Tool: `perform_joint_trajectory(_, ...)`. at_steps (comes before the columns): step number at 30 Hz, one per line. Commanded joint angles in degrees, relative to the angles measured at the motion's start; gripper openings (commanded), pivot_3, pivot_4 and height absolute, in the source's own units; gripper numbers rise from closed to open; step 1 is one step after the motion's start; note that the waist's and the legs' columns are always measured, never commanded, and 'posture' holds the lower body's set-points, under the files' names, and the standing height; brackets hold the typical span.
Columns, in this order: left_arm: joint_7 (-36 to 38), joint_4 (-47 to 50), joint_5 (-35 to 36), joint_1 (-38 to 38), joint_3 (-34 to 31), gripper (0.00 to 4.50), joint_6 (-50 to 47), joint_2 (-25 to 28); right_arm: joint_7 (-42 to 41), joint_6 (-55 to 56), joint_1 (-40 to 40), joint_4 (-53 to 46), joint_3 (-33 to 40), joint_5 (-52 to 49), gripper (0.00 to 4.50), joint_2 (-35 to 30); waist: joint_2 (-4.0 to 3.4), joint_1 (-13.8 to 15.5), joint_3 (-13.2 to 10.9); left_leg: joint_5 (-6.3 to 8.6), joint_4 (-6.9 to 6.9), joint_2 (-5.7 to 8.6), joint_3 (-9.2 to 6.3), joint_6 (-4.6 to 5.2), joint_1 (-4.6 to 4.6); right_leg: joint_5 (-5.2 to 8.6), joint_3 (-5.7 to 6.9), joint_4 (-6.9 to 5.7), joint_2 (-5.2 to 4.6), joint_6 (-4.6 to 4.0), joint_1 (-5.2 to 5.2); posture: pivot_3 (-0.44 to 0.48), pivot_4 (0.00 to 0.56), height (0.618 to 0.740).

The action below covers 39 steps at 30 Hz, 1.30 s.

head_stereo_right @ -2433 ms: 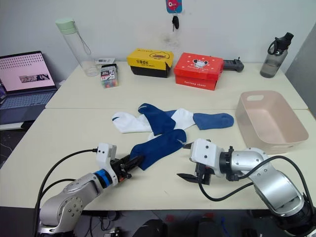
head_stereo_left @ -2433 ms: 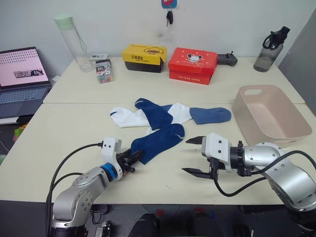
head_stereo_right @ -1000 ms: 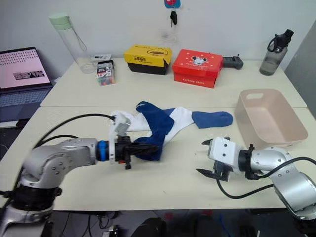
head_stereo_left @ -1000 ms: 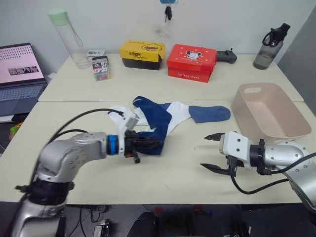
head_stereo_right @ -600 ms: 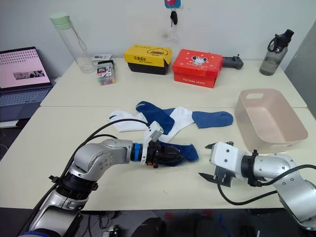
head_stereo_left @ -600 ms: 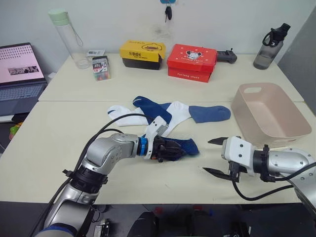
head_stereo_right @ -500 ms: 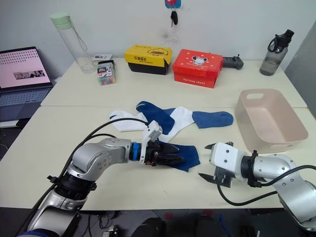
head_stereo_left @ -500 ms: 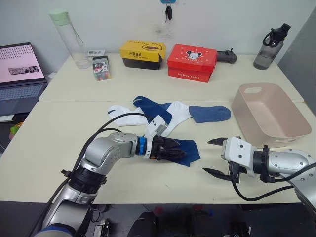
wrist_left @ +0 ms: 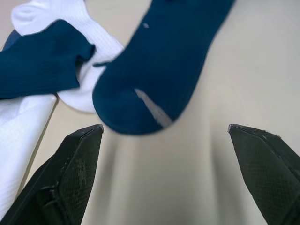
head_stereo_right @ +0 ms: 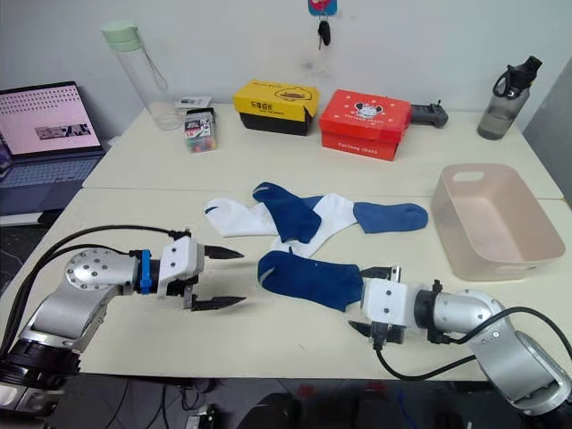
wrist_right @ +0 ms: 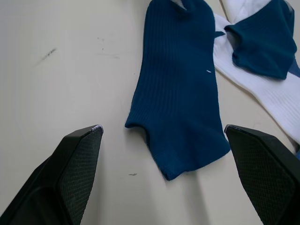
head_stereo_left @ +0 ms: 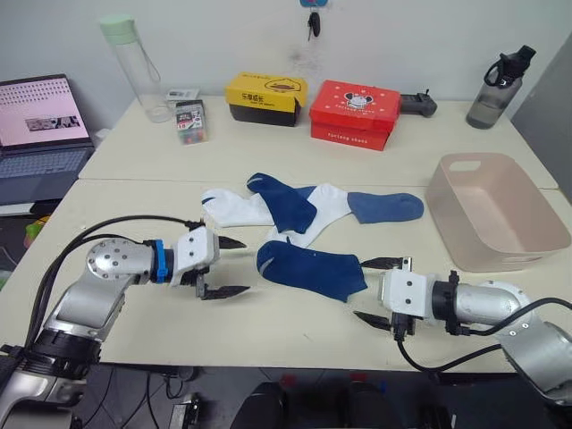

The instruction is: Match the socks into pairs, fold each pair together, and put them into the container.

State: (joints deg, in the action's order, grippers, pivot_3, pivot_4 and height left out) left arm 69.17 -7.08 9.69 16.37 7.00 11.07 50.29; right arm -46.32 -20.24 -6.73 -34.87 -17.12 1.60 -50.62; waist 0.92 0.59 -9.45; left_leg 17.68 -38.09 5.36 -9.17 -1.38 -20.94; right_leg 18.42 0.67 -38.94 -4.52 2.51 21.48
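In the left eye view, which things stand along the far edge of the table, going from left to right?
Laptop → clear bottle with green cap → yellow box → red box → black controller → dark water bottle.

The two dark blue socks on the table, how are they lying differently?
The near navy sock lies flat with its edge over the toe of a white sock, between the left gripper and right gripper. The far navy sock lies across the white socks in the pile. Both share one dark colour, ungripped.
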Motion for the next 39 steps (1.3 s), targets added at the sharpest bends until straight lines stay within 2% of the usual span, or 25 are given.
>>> perform_joint_trajectory(1, -4.1, -6.6, -7.7, 2.4, 1.9, 4.47, 14.2, -2.6, 1.4, 6.1, -0.2, 3.0, -1.5, 4.8, 4.50, 0.9, 0.00, 0.0, 0.0, 0.00, 0.01, 0.00, 0.00, 0.00, 0.00, 0.00, 0.01, -0.01, 0.01, 0.00, 0.01, 0.000, 0.150, 0.726)
perform_joint_trajectory(8, -11.1, -19.4, -16.8, 9.1, 5.5, 4.47, 28.0, -9.0, 2.1, 11.3, -3.3, 10.7, -4.7, 10.1, 4.50, 6.1, 0.02, -0.2, 0.1, 0.00, -0.03, 0.00, 0.01, 0.01, 0.06, -0.02, 0.02, -0.08, 0.02, 0.03, -0.04, 0.000, 0.150, 0.726)
perform_joint_trajectory(9, -11.5, -21.1, -17.7, 9.7, 6.2, 4.49, 29.4, -9.3, 2.0, 11.6, -3.7, 11.5, -5.1, 10.6, 4.31, 6.8, 0.00, -0.2, 0.1, -0.01, -0.03, 0.00, 0.00, 0.00, 0.10, -0.02, 0.03, -0.10, 0.04, 0.03, -0.08, 0.000, 0.150, 0.726)
perform_joint_trajectory(12, -12.1, -25.6, -20.4, 11.4, 8.2, 3.88, 33.6, -9.4, 1.8, 12.2, -4.7, 13.1, -5.8, 11.9, 3.61, 8.8, -0.08, -0.2, 0.3, -0.02, -0.04, 0.01, -0.02, -0.01, 0.14, -0.03, 0.02, -0.12, 0.05, 0.05, -0.10, 0.000, 0.150, 0.726)
perform_joint_trajectory(16, -12.1, -28.3, -20.3, 12.4, 9.6, 2.66, 35.8, -9.9, 1.6, 12.4, -5.2, 14.0, -5.8, 12.2, 2.23, 10.9, -0.17, -0.2, 0.4, -0.03, -0.05, 0.02, -0.02, -0.01, 0.16, -0.03, 0.01, -0.16, 0.06, 0.06, -0.09, 0.000, 0.150, 0.726)
perform_joint_trajectory(20, -4.3, -24.9, -11.1, 10.2, 10.0, 1.37, 32.1, -9.5, 1.2, 11.6, -4.0, 13.9, -4.3, 10.0, 0.84, 12.4, -0.18, -0.5, 0.4, -0.03, -0.06, 0.01, -0.03, -0.01, 0.14, -0.03, 0.00, -0.17, 0.07, 0.06, -0.07, 0.000, 0.150, 0.726)
perform_joint_trajectory(22, -1.9, -23.2, -9.2, 9.2, 9.8, 0.66, 29.1, -8.8, 0.9, 11.5, -3.3, 13.6, -3.7, 9.2, 0.07, 12.6, -0.18, -0.6, 0.4, -0.03, -0.05, 0.01, -0.03, -0.01, 0.12, -0.03, 0.00, -0.14, 0.07, 0.05, -0.05, 0.000, 0.150, 0.726)
perform_joint_trajectory(24, 0.7, -21.0, -7.4, 7.8, 9.7, 0.05, 26.3, -7.7, 0.6, 11.3, -2.9, 13.2, -3.0, 8.1, 0.00, 12.8, -0.18, -0.8, 0.4, -0.03, -0.04, 0.01, -0.04, -0.01, 0.09, -0.03, -0.02, -0.12, 0.08, 0.05, -0.01, 0.000, 0.150, 0.726)
perform_joint_trajectory(25, 1.6, -19.9, -6.5, 7.2, 9.5, 0.05, 24.9, -7.2, 0.3, 11.0, -2.7, 12.8, -2.6, 7.6, 0.00, 12.8, -0.18, -0.9, 0.4, -0.03, -0.03, 0.01, -0.04, -0.01, 0.09, -0.03, -0.02, -0.12, 0.08, 0.05, -0.01, 0.000, 0.150, 0.726)
perform_joint_trajectory(26, 2.7, -18.1, -5.1, 6.4, 9.2, 0.05, 22.0, -6.8, 0.1, 10.4, -2.4, 12.3, -2.1, 6.7, 0.00, 13.0, -0.18, -1.0, 0.4, -0.03, -0.03, 0.00, -0.04, -0.01, 0.09, -0.03, -0.03, -0.13, 0.09, 0.05, -0.01, 0.000, 0.150, 0.726)
perform_joint_trajectory(30, 9.1, -1.8, 7.6, 3.4, 7.7, 0.05, -9.6, -1.2, -3.7, 2.6, 0.5, 6.5, 1.4, -2.3, 0.00, 13.0, -0.17, -1.7, 0.4, -0.03, 0.00, -0.06, -0.06, 0.00, 0.07, -0.03, -0.06, -0.15, 0.14, 0.05, 0.02, 0.000, 0.150, 0.726)
perform_joint_trajectory(32, 11.3, 4.4, 11.4, 2.8, 7.0, 0.05, -19.2, 1.8, -5.1, -1.2, 1.9, 3.4, 2.8, -5.9, 0.00, 12.2, -0.17, -2.0, 0.4, -0.02, 0.02, -0.09, -0.11, 0.01, 0.03, -0.03, -0.05, -0.15, 0.18, 0.05, 0.03, 0.000, 0.150, 0.726)
perform_joint_trajectory(35, 16.8, 13.7, 19.9, 0.9, 5.6, 0.05, -36.7, 10.0, -7.3, -13.5, 4.4, -5.0, 7.4, -16.7, 0.00, 10.6, -0.17, -2.2, 0.3, -0.02, -0.01, -0.09, -0.13, 0.01, 0.04, -0.02, -0.06, -0.16, 0.19, 0.04, 0.01, 0.000, 0.150, 0.726)
perform_joint_trajectory(39, 20.3, 18.2, 29.6, -1.3, 2.7, 0.05, -50.4, 15.3, -7.4, -30.8, 4.8, -12.7, 14.2, -32.7, 0.00, 8.3, -0.24, -2.2, 0.3, 0.00, 0.03, -0.13, -0.15, 0.03, 0.09, -0.01, -0.05, -0.14, 0.21, 0.02, -0.05, 0.000, 0.150, 0.726)
